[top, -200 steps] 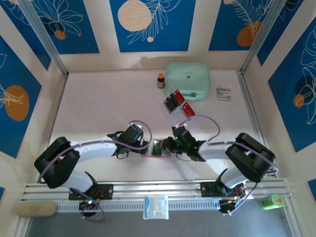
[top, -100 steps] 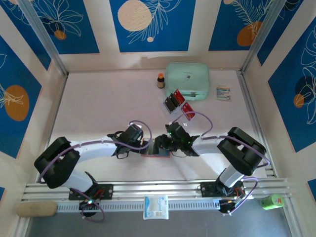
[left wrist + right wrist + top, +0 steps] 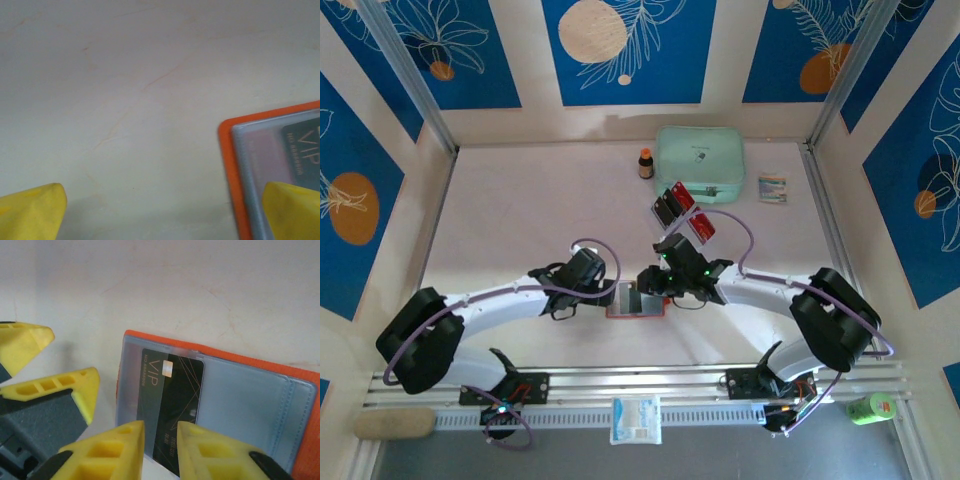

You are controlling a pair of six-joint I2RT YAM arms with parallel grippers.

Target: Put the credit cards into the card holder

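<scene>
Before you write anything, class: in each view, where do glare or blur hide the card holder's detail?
Top external: the open card holder reflects pale light, washing out its inside. Left wrist: soft throughout, the yellow fingertips blurred, lettering on the black card fuzzy. Right wrist: sharpest, the card's VIP lettering readable through a faintly shiny sleeve.

The glossy white-shelled left arm (image 3: pixel 500 300) and its twin right arm (image 3: pixel 760 290) had black joint housings and looping lilac cables (image 3: pixel 724 211). The right gripper (image 3: pixel 160 437) bore bright yellow plastic fingers (image 3: pixel 107 452) moulded with open rectangular hollows, backed in dark grey.
</scene>
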